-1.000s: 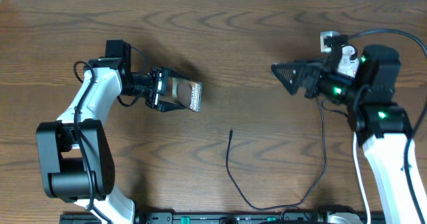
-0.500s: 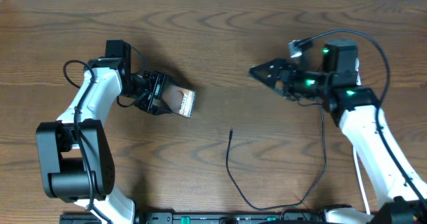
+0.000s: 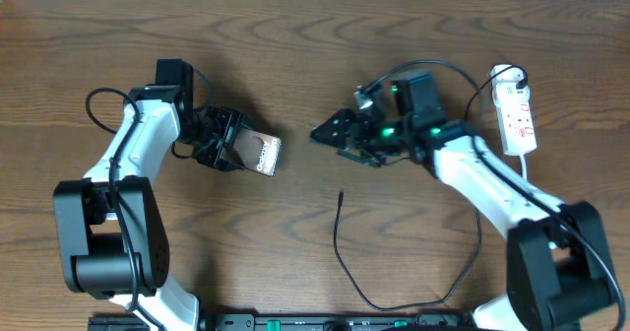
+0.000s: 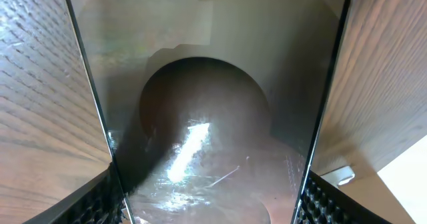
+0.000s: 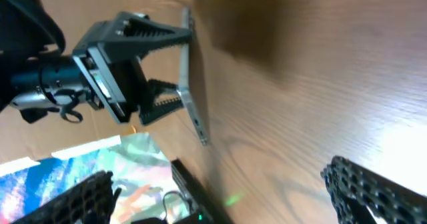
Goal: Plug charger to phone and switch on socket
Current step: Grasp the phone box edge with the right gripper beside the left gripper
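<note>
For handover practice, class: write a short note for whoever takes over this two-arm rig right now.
Left gripper: shut on the flat bronze glossy phone, left of centre.
Right gripper: open, empty, pointing toward the phone.
Thin black charger cable: lying loose on the wooden table, plug tip free mid-table.
White power-strip socket: at far right.
Done: phone gripped.
Left: grasp the plug, insert it into the phone, switch the socket on.

At left the phone (image 3: pixel 262 154), the charger (image 3: pixel 337 247) lying on the desk (image 3: pixel 295 55) right of it in front, the socket (image 3: pixel 516 114) far right.

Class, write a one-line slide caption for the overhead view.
Left tool grips phone; open right tool hangs near charger.
</note>
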